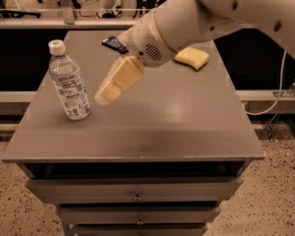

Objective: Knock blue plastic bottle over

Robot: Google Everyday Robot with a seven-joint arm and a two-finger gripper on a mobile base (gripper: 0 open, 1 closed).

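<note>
The blue plastic bottle [68, 81] stands upright on the left side of the grey table [177, 127]; it is clear, with a white cap and a white-and-blue label. My gripper [104, 94] hangs well above the table to the right of the bottle, a short gap away and not touching it. The cream fingers point down and to the left, toward the bottle's lower half. The white arm reaches in from the upper right.
A flat dark blue packet [114, 44] lies at the table's back, partly behind the arm. A yellow sponge [191, 57] lies at the back right. Drawers sit under the tabletop. Chair legs and a rail stand beyond the table.
</note>
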